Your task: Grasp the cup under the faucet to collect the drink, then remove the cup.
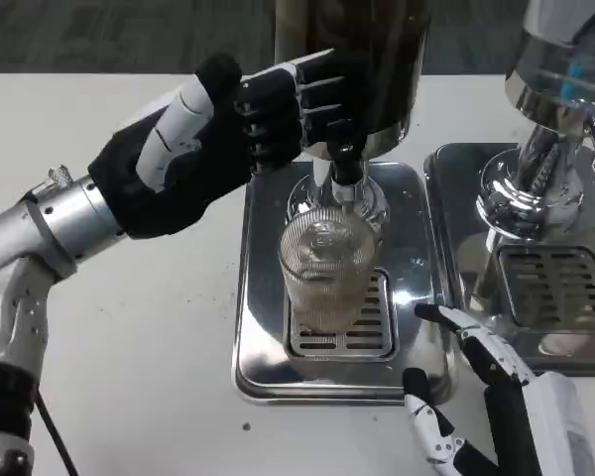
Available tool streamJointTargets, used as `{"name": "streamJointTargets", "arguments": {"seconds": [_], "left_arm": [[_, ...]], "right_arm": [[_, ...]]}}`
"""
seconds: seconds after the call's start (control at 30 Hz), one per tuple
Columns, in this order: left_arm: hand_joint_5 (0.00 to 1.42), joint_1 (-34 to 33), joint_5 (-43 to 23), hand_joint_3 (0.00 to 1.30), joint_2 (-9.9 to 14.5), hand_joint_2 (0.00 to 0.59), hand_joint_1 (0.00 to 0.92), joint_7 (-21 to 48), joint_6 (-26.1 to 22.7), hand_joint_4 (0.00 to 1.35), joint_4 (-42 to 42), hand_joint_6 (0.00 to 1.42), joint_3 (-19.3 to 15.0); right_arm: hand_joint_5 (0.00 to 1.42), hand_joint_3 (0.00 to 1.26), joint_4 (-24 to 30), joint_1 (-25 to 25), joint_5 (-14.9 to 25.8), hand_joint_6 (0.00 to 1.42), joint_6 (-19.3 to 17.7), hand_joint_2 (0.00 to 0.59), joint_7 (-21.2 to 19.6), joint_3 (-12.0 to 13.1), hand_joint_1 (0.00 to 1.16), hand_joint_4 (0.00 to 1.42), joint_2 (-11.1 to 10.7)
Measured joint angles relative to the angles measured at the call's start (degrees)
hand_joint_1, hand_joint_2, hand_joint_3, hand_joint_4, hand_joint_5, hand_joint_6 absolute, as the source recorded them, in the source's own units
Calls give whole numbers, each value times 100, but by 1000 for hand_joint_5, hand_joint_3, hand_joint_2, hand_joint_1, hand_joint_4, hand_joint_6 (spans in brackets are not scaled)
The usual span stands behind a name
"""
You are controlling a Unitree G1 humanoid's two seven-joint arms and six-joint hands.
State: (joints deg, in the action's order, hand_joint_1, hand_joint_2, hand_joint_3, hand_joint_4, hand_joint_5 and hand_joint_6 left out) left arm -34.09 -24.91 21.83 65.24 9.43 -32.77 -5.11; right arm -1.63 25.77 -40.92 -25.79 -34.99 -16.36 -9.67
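A clear ribbed glass cup [327, 270] stands upright on the drip grille of a steel tray [263, 337], directly under the faucet spout [345, 169] of a dark drink dispenser [357, 59]. My left hand [243, 124] is raised at the dispenser, its fingers [317, 99] open at the tap area above the cup. My right hand [476, 397] sits low at the tray's front right corner, fingers [456, 322] apart and holding nothing, a short way right of the cup. Whether liquid is flowing I cannot tell.
A second steel tray [456, 169] with a chrome dispenser base [535, 188] stands to the right, close beside my right hand. White table [129, 327] surface lies open on the left and in front of the tray.
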Motion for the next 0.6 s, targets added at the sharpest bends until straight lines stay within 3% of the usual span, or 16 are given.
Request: {"name": "streamJointTargets", "arguments": {"seconds": [0.6], "left_arm": [[111, -49, 626, 131, -43, 162, 0, 27, 1041, 56, -303, 31, 203]], "right_arm": [[236, 317, -83, -61, 100, 272, -85, 429, 1, 2, 424, 247, 5]]}}
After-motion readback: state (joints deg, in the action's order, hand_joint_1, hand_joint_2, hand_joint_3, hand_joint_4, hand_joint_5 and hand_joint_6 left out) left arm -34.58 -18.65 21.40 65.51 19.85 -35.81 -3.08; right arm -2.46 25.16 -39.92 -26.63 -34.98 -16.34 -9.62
